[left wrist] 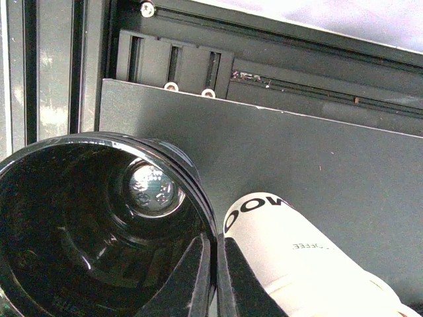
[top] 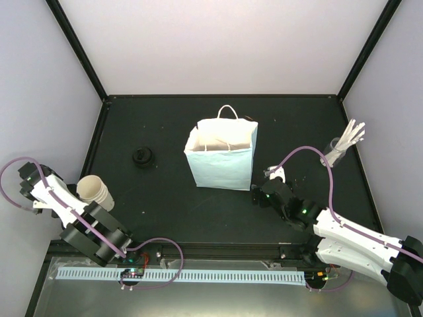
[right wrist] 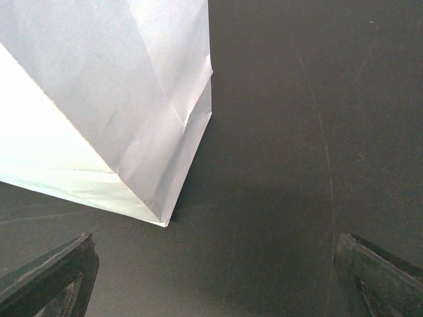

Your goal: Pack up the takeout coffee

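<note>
**Top view.** One light-blue paper bag (top: pixel 221 165) stands on the matte black table (top: pixel 165 211). One black lid (top: pixel 143 157) lies to its left, one glass of white sticks (top: pixel 342 148) stands far right, and nested cream cups (top: pixel 92 190) sit by my left arm.

**Left wrist.** Hidden from above, my left gripper (left wrist: pixel 213 244) is pressed together, apparently pinching the rim of a second, glossy lid (left wrist: pixel 99 231) just beside the cream cups.

**Right wrist.** My right gripper (right wrist: pixel 213 247) is spread wide near the bag's creased corner.

Both arms (top: pixel 350 238) are white with black joints and purple cables (top: pixel 305 151).
</note>
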